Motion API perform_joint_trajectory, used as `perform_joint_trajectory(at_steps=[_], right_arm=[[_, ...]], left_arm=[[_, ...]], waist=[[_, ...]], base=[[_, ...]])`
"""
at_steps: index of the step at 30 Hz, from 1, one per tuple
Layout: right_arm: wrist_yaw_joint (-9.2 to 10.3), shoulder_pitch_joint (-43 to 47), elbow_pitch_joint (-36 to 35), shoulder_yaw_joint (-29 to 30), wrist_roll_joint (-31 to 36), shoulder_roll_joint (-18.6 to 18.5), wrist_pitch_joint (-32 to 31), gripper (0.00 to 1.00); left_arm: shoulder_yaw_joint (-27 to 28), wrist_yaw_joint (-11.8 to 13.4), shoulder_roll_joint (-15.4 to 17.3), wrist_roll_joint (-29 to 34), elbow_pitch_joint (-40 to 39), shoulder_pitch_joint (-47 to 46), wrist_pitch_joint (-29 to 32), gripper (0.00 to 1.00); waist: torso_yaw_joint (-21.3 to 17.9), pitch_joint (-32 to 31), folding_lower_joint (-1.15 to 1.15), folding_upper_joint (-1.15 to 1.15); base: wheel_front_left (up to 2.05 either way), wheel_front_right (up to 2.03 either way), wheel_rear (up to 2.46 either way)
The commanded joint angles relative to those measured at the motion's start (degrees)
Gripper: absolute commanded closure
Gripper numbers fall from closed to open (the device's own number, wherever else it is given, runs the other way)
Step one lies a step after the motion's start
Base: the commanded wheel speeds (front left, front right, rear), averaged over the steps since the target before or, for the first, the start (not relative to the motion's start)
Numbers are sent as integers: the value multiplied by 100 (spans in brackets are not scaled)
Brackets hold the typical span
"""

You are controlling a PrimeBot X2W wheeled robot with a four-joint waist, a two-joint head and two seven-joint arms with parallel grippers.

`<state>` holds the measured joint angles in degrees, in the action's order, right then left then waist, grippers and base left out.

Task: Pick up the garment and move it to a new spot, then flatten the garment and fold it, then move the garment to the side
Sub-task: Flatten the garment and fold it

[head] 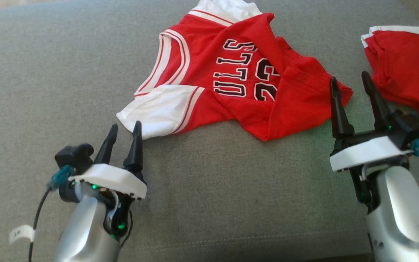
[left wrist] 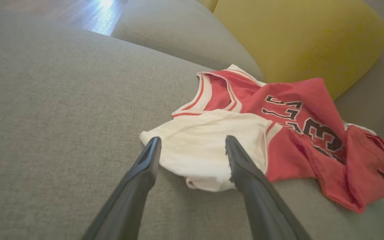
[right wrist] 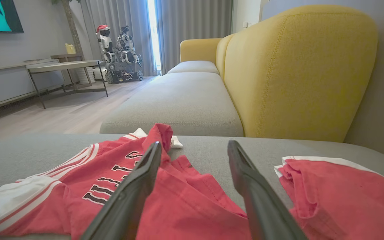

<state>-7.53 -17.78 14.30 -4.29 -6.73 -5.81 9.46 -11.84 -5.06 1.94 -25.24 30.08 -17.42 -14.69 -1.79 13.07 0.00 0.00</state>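
The garment [head: 231,72] is a red jersey with white trim and black lettering, lying crumpled on the grey sofa seat [head: 231,203]. My left gripper [head: 126,125] stands open just short of its white sleeve, near the lower left corner. In the left wrist view that sleeve of the garment [left wrist: 205,146] lies between and beyond the left gripper [left wrist: 192,140] tips. My right gripper [head: 349,76] is open, hovering by the jersey's right edge. Seen from the right wrist, the garment [right wrist: 112,176] spreads under the right gripper [right wrist: 194,143]. Nothing is held.
A second red piece of clothing [head: 406,62] with a white edge lies at the right, close to my right gripper, and its red cloth [right wrist: 338,190] is in the right wrist view too. A yellow backrest [right wrist: 295,73] rises behind the seat. Beyond are wooden floor, a low table [right wrist: 65,65] and parked robots [right wrist: 118,53].
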Motion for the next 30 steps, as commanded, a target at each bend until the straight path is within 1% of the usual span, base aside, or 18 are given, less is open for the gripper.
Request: perform_joint_trajectory(at_steps=[1, 7, 8, 14, 24, 25, 26, 30], right_arm=[[4, 21, -259, -79, 56, 81, -51, 0], [4, 65, -441, -77, 122, 156, -130, 0], [4, 65, -441, -77, 122, 156, -130, 0], [4, 83, -500, -6, 156, 189, -131, 0], [4, 70, -528, 41, 213, 227, -133, 0], [4, 67, -526, 43, 220, 231, -134, 0], [4, 64, -523, 47, 226, 233, -136, 0], [4, 53, -497, 65, 230, 243, -154, 0]], left_arm=[[251, 24, 96, 74, 33, -402, -30, 0], [468, 48, 149, 196, 933, -960, -30, 0], [468, 48, 149, 196, 933, -960, -30, 0], [508, -14, 192, 280, 1625, -1307, -30, 0], [531, -124, 189, 351, 2113, -1516, -30, 0], [512, -138, 185, 351, 2158, -1535, -30, 55], [497, -150, 180, 353, 2183, -1554, -30, 100], [521, -178, 165, 366, 2054, -1567, -30, 100]], waist=[[-37, 66, 0, 0], [-146, 239, 0, 0], [-146, 239, 0, 0], [-235, 328, 0, 0], [-244, 391, 0, 0], [-237, 394, 0, 0], [-230, 394, 0, 0], [-170, 374, 0, 0]], base=[[0, 0, 0], [0, 0, 0], [0, 0, 0], [0, 0, 0], [0, 0, 0], [0, 0, 0], [0, 0, 0], [0, 0, 0]])
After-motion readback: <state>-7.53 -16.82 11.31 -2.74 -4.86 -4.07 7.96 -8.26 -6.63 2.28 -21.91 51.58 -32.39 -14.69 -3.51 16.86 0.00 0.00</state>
